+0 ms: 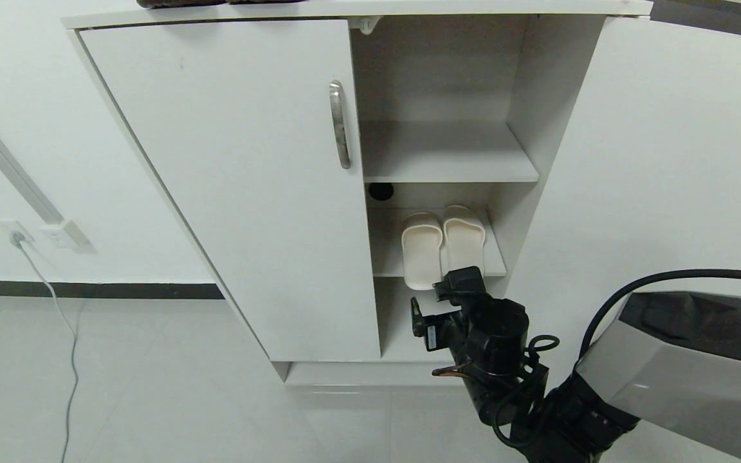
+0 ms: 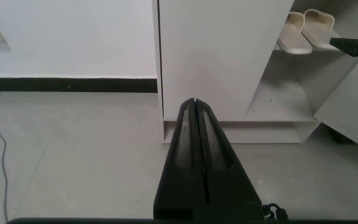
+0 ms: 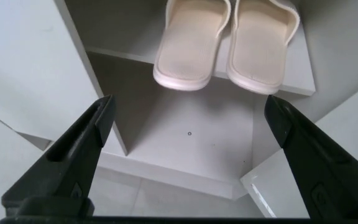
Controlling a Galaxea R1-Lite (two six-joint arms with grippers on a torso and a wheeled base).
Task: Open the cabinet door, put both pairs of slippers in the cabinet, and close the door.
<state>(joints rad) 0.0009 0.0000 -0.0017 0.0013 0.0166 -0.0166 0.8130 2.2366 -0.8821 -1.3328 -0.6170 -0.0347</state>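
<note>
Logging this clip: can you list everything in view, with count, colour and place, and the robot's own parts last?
cabinet: one, white, against the wall, right half open.
left door: one, white, shut, with a silver handle at its inner edge.
right door: one, white, swung open.
slippers: one pair, cream, side by side on the lower shelf, one end past its front edge.
dark items: count unclear, on the cabinet top, cut off.
wall socket: one, white, low on the wall left of the cabinet; grey cable trails to the floor.
skirting strip: one, dark, along the wall's foot.
left gripper: black, shut, above the floor, facing the left door.
right gripper: black, open, empty, just below the slippers.
</note>
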